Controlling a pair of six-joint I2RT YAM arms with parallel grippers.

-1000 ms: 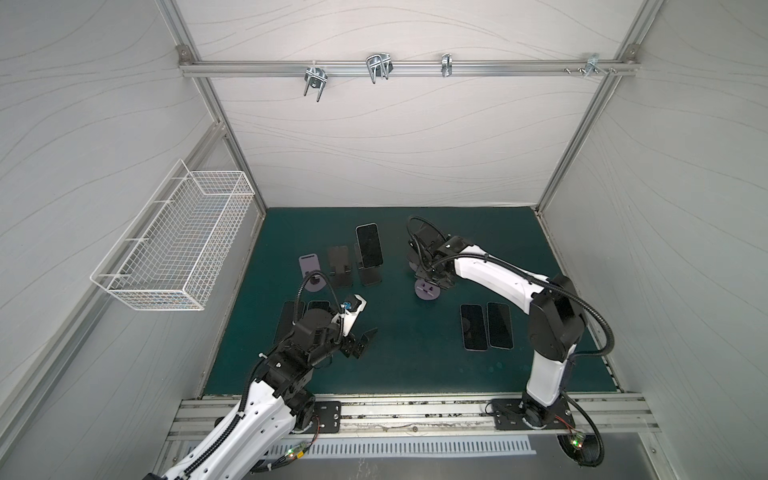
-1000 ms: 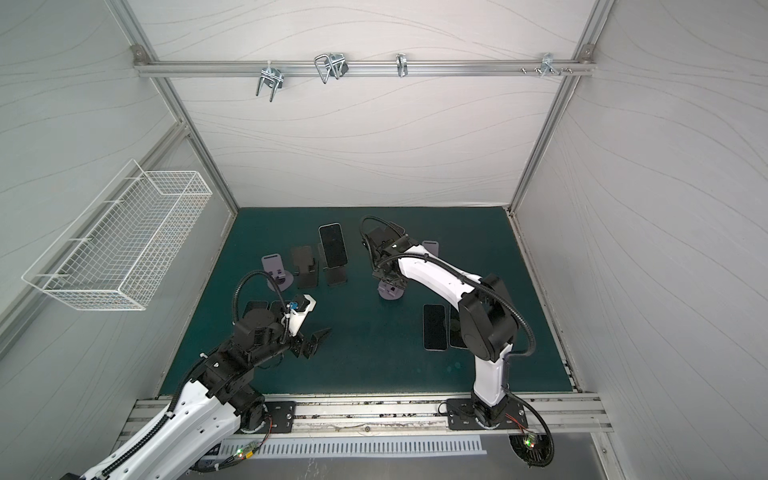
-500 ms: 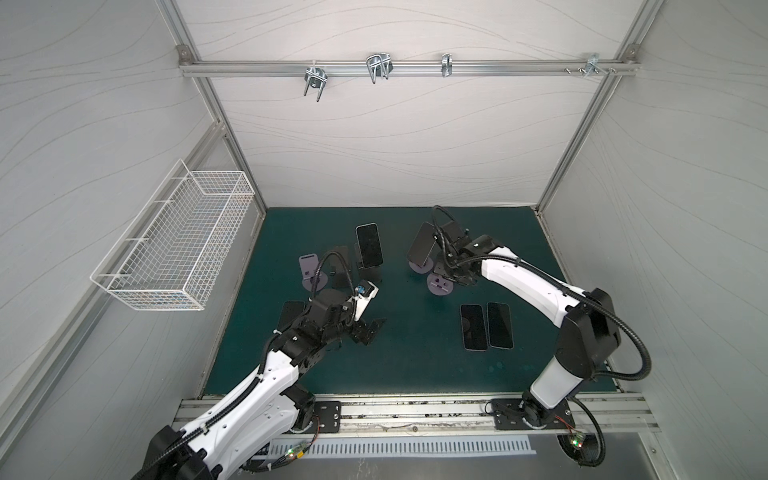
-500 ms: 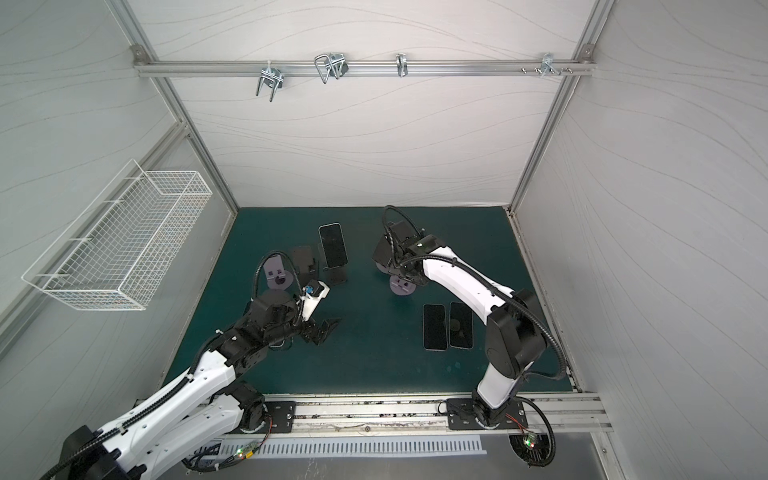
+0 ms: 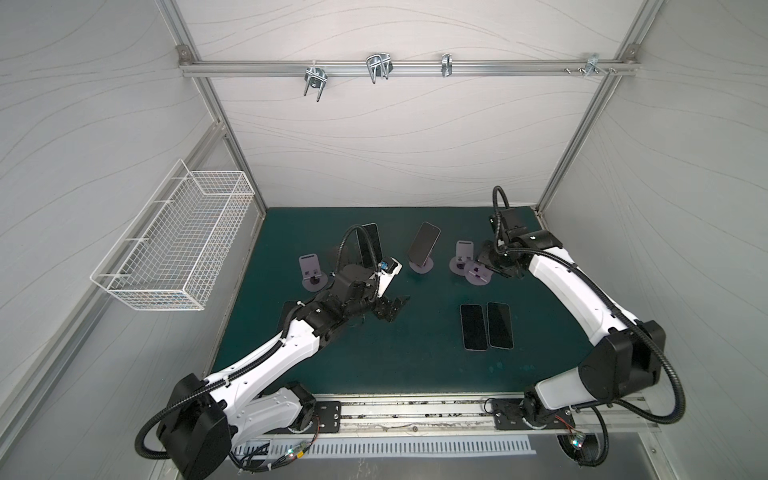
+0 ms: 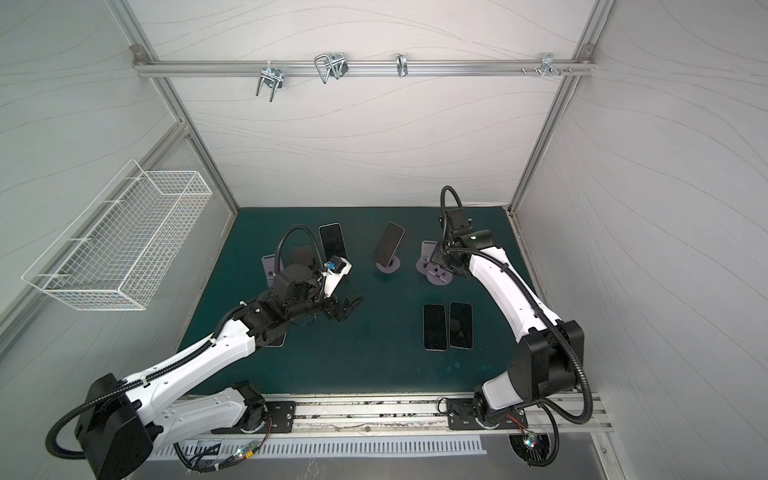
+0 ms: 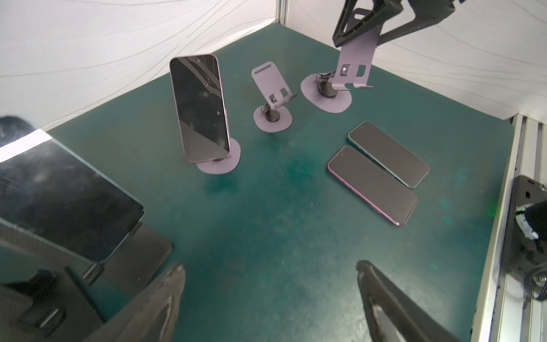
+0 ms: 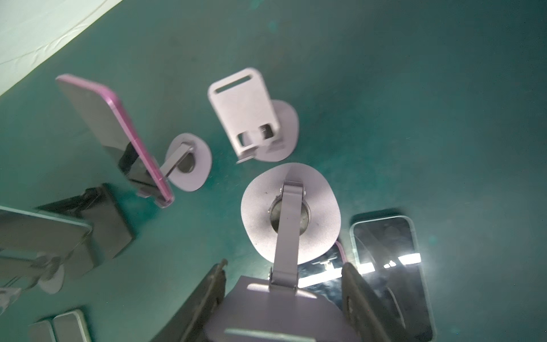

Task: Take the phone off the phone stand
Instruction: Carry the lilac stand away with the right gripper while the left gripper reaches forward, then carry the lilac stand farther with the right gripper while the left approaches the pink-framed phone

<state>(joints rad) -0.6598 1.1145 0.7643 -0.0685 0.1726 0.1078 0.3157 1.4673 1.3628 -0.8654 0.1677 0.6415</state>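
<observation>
Phone (image 5: 423,248) — dark screen, pink edge — leans back on its purple phone stand (image 5: 422,267), mid-bench toward the back wall. Nothing touches it.

Your left claw (image 5: 394,309) hovers over bare green bench (image 5: 374,365), near the stand on its front-left side. The jaws are spread wide and empty. In the wrist view both fingers (image 7: 165,299) are well apart, with the phone ahead of them.

Your right claw (image 8: 284,266) is clamped tight on the plate of an empty stand (image 5: 478,276), right of the phone's stand. A second empty stand (image 5: 462,257) sits just beside it.

Nearer you, a flat phone (image 5: 473,327) and a neighbour phone (image 5: 500,325) lie face-up, side by side.

Behind the left arm, another phone (image 5: 370,247) rests on a dark stand — mostly hidden.
</observation>
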